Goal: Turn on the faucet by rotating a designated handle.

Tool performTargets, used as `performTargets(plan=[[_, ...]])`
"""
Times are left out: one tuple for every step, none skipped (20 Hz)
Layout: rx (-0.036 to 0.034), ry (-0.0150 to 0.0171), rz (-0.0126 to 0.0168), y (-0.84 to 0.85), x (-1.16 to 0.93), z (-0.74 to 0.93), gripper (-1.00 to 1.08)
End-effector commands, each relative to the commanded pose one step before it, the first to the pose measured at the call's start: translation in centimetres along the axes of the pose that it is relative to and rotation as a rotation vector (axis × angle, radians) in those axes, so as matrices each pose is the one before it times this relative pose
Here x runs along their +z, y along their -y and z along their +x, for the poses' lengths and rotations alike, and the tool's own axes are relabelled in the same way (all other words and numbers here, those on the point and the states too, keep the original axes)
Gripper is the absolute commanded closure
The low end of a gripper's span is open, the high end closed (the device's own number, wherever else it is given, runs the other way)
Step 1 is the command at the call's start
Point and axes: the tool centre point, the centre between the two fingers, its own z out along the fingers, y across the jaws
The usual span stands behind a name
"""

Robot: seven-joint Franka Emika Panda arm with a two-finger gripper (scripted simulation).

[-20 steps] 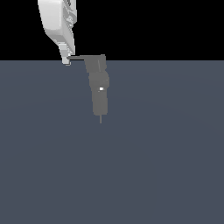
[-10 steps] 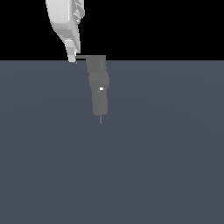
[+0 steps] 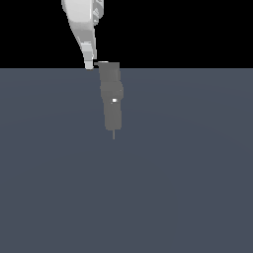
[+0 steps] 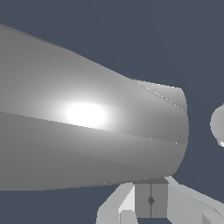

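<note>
The grey faucet (image 3: 112, 99) stands upright in the middle of the exterior view, with a small white dot on its body. Only a short stub of its handle (image 3: 101, 63) shows, sticking out of the angular top block toward the exterior view's left. My gripper (image 3: 89, 64) comes down from above, its tip against the end of that stub. In the wrist view my fingertips (image 4: 151, 201) are pressed together with nothing between them. A broad grey tapering faucet part (image 4: 87, 131) fills most of the wrist view right in front of them.
The faucet rests on a flat dark blue-grey surface (image 3: 173, 188) that runs across the whole exterior view, under a black background. A rounded grey piece (image 4: 218, 124) shows at the wrist view's edge.
My gripper has moved toward the exterior view's right, closer to the faucet's top block. The visible part of the handle has grown shorter. The faucet body has not moved.
</note>
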Motion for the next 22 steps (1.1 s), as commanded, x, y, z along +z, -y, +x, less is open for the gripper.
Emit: performTargets(plan=[[0.02799,0.00141,0.00497,-0.091,-0.178,3.250,1.08],[0.00079,0.00015,0.00056,-0.035,-0.031,0.721,1.08],[0.00056,0.00010,0.00040,-0.028,-0.024,0.706,1.08],[0.00088,0.00016,0.00063,-0.037,-0.034,0.720,1.08],[0.00079,0.00015,0.00056,-0.033,-0.031,0.711,1.08],[0.00078,0.00014,0.00056,-0.033,-0.031,0.707,1.08],[0.00068,0.00013,0.00049,-0.028,-0.028,0.697,1.08],[0.00078,0.00015,0.00057,-0.031,-0.031,0.697,1.08],[0.00067,0.00013,0.00049,-0.026,-0.028,0.685,1.08],[0.00067,0.00013,0.00050,-0.024,-0.028,0.678,1.08],[0.00077,0.00016,0.00058,-0.025,-0.032,0.676,1.08],[0.00000,0.00000,0.00000,0.000,0.000,0.000,1.08],[-0.03598,-0.00146,-0.01133,0.129,0.437,-2.648,1.08],[0.00114,0.00002,0.00037,0.226,-0.015,0.335,1.08],[0.00114,0.00002,0.00037,0.224,-0.015,0.333,1.08],[0.00114,0.00003,0.00037,0.223,-0.015,0.331,1.08],[0.00114,0.00003,0.00037,0.221,-0.015,0.329,1.08],[0.00114,0.00003,0.00037,0.219,-0.015,0.327,1.08],[0.00093,0.00002,0.00030,0.222,-0.012,0.316,1.08],[0.00114,0.00003,0.00037,0.216,-0.015,0.323,1.08],[0.00114,0.00003,0.00037,0.214,-0.015,0.321,1.08],[0.00093,0.00003,0.00030,0.218,-0.012,0.310,1.08]])
